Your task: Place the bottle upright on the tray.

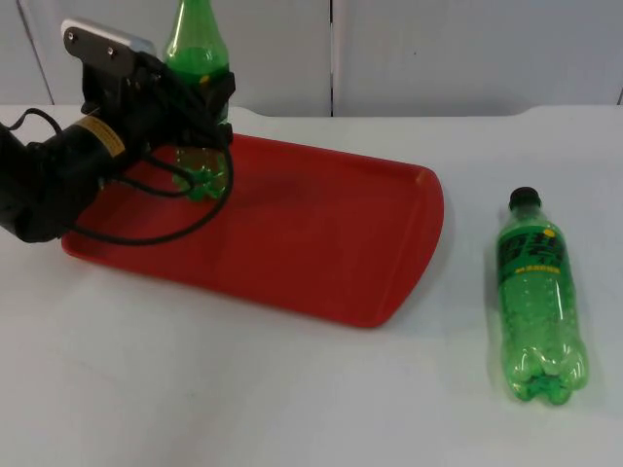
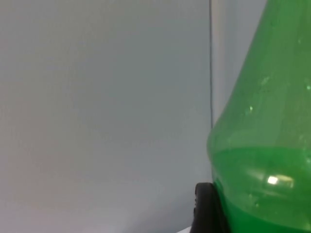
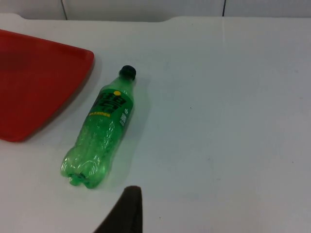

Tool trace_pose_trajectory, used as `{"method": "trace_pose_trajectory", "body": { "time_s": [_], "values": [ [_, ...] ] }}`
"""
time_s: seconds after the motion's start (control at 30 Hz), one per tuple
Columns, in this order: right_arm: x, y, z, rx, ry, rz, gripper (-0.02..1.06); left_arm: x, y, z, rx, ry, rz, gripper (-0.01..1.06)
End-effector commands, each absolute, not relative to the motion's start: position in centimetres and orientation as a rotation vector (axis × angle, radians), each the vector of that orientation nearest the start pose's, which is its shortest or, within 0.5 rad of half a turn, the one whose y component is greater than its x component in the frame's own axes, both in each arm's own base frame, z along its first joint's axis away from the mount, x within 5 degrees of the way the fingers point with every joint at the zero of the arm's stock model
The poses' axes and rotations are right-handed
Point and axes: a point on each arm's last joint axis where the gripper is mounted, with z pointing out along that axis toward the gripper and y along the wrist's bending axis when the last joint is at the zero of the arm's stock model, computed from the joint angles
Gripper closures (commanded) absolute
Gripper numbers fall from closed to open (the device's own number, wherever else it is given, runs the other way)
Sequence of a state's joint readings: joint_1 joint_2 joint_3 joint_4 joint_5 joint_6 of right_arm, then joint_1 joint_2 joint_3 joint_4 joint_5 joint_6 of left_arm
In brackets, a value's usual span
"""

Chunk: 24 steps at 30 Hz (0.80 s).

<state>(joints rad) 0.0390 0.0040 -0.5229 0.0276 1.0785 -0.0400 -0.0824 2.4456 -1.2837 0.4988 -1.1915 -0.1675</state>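
The left gripper (image 1: 200, 102) — jaws closed around an upright green bottle (image 1: 198, 44) — stood over the red tray (image 1: 321, 233). A second bottle (image 1: 538, 297) lay on the tabletop (image 1: 292, 389), well apart; the right gripper's jaws — open.

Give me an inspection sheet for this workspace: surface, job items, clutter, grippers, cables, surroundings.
Surface: white table top, bare around the tray.
Job items: red tray on the table; upright green bottle over the tray's far left corner; second green bottle lying on the table right of the tray, cap on.
Clutter: nothing seen.
Grippers: left gripper shut on the upright bottle; right gripper waits above the table.
Cables: robot's own only.
Surroundings: grey partition wall.
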Motion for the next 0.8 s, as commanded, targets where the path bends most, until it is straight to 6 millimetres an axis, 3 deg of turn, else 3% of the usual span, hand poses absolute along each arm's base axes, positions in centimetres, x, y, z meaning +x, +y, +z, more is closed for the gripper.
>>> {"method": "trace_pose_trajectory", "body": {
  "time_s": [0.0, 0.07, 0.17, 0.2, 0.33, 0.67, 0.77],
  "values": [
    [-0.76, 0.21, 28.03, -0.075, 2.044, 0.032, 0.03, 45.68, -7.93, 7.48, 0.464, 1.415, -0.409, 1.01],
    [-0.76, 0.21, 28.03, -0.075, 2.044, 0.032, 0.03, 45.70, -7.92, 7.41, 0.462, 1.424, -0.410, 0.96],
    [-0.76, 0.21, 28.03, -0.075, 2.044, 0.032, 0.03, 45.74, -7.89, 7.13, 0.461, 1.457, -0.409, 0.70],
    [-0.76, 0.21, 28.03, -0.075, 2.044, 0.032, 0.03, 45.74, -7.89, 7.13, 0.461, 1.457, -0.409, 0.70],
    [-0.76, 0.21, 28.03, -0.075, 2.044, 0.032, 0.03, 45.74, -7.89, 7.13, 0.457, 1.458, -0.413, 0.47],
    [-0.76, 0.21, 28.03, -0.075, 2.044, 0.032, 0.03, 45.62, -8.08, 7.07, 0.477, 1.461, -0.434, 0.45],
    [-0.76, 0.21, 28.03, -0.075, 2.044, 0.032, 0.03, 45.51, -8.24, 7.02, 0.501, 1.459, -0.442, 0.39]
  ]
}}
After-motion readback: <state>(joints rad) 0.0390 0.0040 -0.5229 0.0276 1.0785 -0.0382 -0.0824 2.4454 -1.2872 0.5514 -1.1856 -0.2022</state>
